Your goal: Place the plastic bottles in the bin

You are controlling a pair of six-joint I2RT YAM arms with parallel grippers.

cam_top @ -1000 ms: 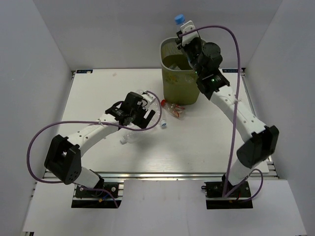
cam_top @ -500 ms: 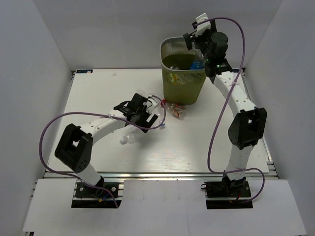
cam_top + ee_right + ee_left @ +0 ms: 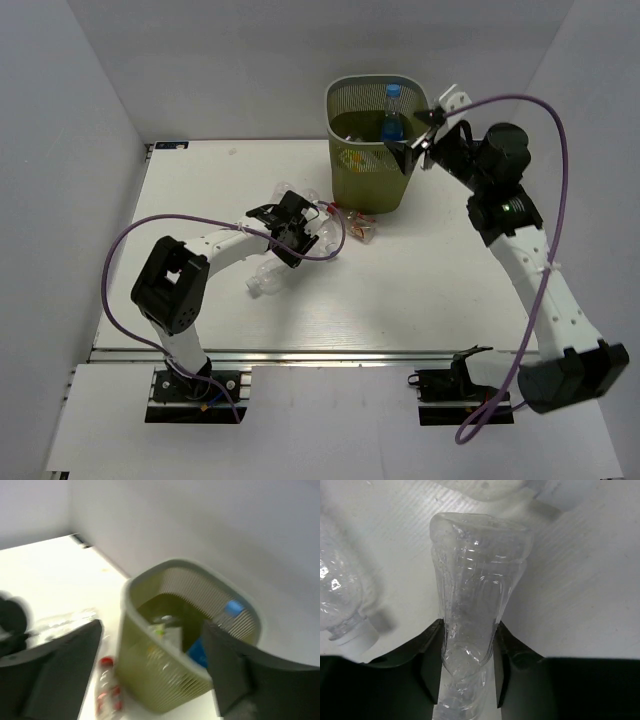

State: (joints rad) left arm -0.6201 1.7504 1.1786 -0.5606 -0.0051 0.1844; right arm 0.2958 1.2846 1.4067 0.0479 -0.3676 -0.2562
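Squeezing a squashed bottle tight between the two dark fingers of the left claw. Clear thin plastic, wrinkled and pressed nearly flat, wider at the far end. Held low over the white tabletop, a smooth sheet with faint thin lines. Cannot see the near end of that bottle, cut off at the bottom of the left wrist view. Just to its left, part of a bumpy bottle, clear and shiny with a white cap, cut off at the picture's edge.

Holding nothing in the right claw, spread wide open up in the air, just beside the bin. Olive green plastic, tall, with a rounded square rim and walls full of tiny holes. Standing at the far side of the tabletop. Inside, a blue-capped bottle standing against the far right wall, plus some yellowish stuff too small to make out. All very blurry in the right wrist view.

Near the foot of the bin, a red-capped bottle, crumpled, lying on the tabletop. Closer to the arms, the clear bottle held in the left claw. Hard to tell apart the shiny bits around the left claw from above.
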